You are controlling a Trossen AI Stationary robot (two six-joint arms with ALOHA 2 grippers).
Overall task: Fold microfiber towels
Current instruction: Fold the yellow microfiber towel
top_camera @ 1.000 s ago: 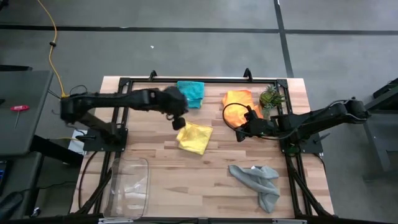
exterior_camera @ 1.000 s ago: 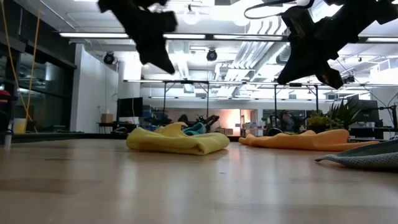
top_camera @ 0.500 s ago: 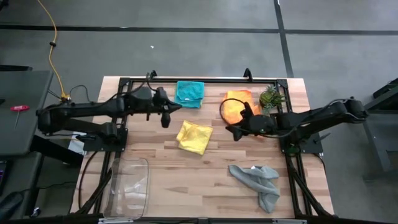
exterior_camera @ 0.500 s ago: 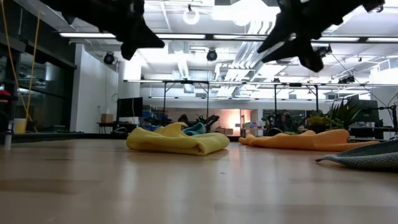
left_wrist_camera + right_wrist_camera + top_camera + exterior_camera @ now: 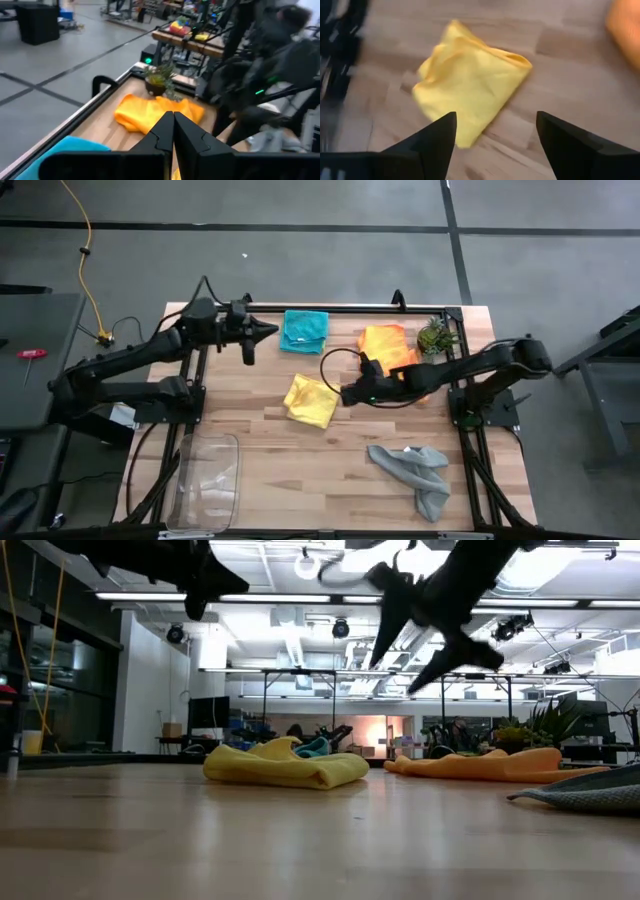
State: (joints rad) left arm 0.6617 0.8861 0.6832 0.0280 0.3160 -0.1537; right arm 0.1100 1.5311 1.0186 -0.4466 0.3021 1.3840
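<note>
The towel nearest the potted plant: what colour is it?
Orange towel, clearest in the high view.

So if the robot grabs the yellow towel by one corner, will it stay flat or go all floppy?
Probably floppy: the yellow towel lies in soft rounded folds, so the rest would likely dangle. It looks thin, so probably light. On the smooth wooden table it might slide a bit if pushed.

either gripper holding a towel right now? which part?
Neither. The right gripper hangs open above the folded yellow microfiber towel; the left gripper is shut on nothing.
</note>
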